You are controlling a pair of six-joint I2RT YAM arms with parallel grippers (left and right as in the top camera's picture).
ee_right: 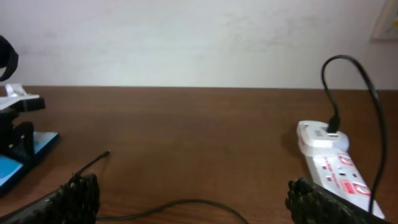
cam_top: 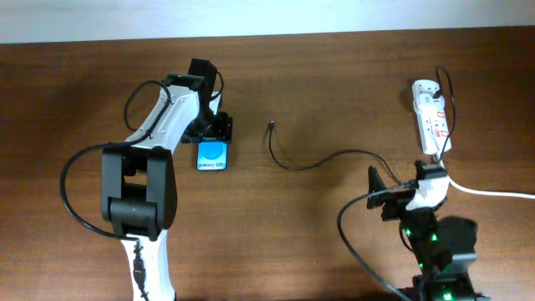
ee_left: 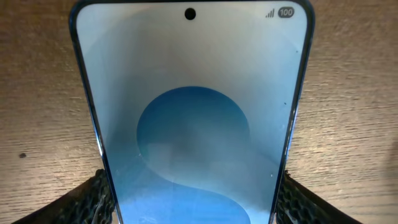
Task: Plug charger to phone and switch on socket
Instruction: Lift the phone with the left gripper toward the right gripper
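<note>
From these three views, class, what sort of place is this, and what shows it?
Probably a robot lab bench: left arm and right arm at a wooden table by a plain white wall, with a phone, charger and socket laid out.

Open counter (cam_top: 334, 84) between the phone (cam_top: 212, 156) and the socket (cam_top: 430, 115), crossed only by the thin charger (cam_top: 311, 162) lying flat. Phone's long edges blocked by the left gripper (cam_top: 212, 138) jaws; lower short edge seemingly clear. Above the socket's far end, the charger's arching loop; off its near end, the white cord (cam_top: 493, 192).
</note>
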